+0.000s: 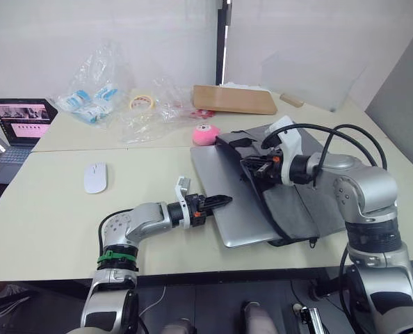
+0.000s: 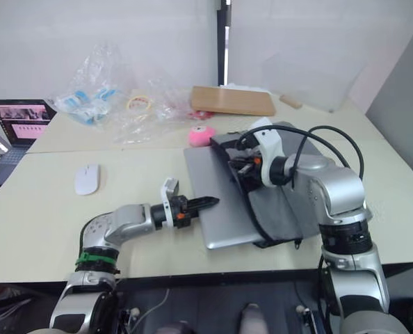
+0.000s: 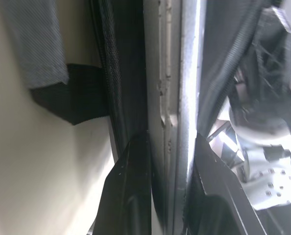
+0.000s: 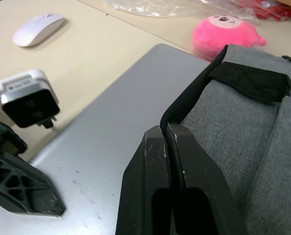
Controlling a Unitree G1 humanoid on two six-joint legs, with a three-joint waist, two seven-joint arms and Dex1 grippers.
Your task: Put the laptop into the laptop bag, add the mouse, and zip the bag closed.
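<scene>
**Q:** Three steps were set; how many were finished at this moment?

**A:** None, by the look of it. The large thin silver metal laptop (image 1: 229,202) was held with its left edge raised off the cream table (image 1: 46,223), its right part slid under the raised flap of the flat grey fabric laptop bag (image 1: 300,209), its left part outside the bag. The small white oval mouse (image 1: 95,177) sat on the table well apart to the left, and the bag's mouth stood unzipped. Insertion seemed about halfway; adding the mouse and zipping remained.

**Q:** How were the grippers engaged?

**A:** The left gripper (image 1: 220,202) straddled the laptop's near-left edge, one finger on each face, judged to be pinching it. The right gripper (image 1: 256,169) had its fingers closed on the black-edged rim of the bag's flap, holding the mouth up.

**Q:** What did each view add?

**A:** The left wrist view showed the laptop's thin edge between the black fingers (image 3: 131,191), a contact the head views left unclear. The right wrist view showed the flap's rim clamped between the pads (image 4: 153,171), with the round pink plush toy (image 4: 226,34) just beyond the bag's far corner. The head views alone gave the surroundings: a brown cardboard slab (image 1: 233,99), clear plastic bags (image 1: 106,90), and a small dark laptop with a lit screen (image 1: 19,122) at the far left.
</scene>
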